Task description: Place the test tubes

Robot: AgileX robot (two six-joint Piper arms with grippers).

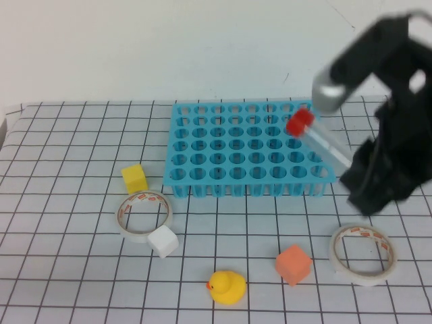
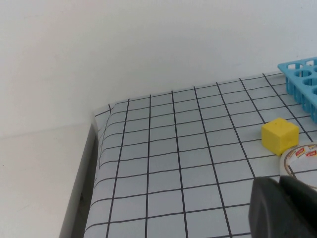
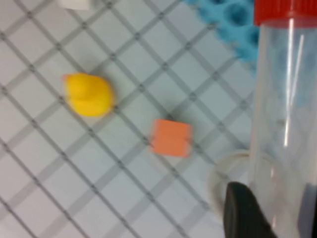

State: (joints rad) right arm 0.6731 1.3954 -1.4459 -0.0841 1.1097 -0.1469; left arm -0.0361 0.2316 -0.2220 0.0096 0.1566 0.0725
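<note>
A clear test tube (image 1: pixel 325 140) with a red cap (image 1: pixel 300 123) hangs tilted over the right end of the blue rack (image 1: pixel 177 177), cap toward the rack. My right gripper (image 1: pixel 352 169) is shut on the tube's lower end. In the right wrist view the tube (image 3: pixel 285 114) fills the space between the fingers (image 3: pixel 242 213), its cap (image 3: pixel 285 12) near the rack (image 3: pixel 233 20). The rack's holes look empty. My left gripper (image 2: pixel 279 182) is shut on nothing, held back at the near left; the high view does not show it.
In front of the rack lie a yellow cube (image 1: pixel 134 178), a tape roll (image 1: pixel 144 214), a white cube (image 1: pixel 163 241), a yellow duck (image 1: pixel 226 287), an orange cube (image 1: pixel 293 264) and a second tape roll (image 1: pixel 363 254). The table's left edge (image 2: pixel 94 163) drops off.
</note>
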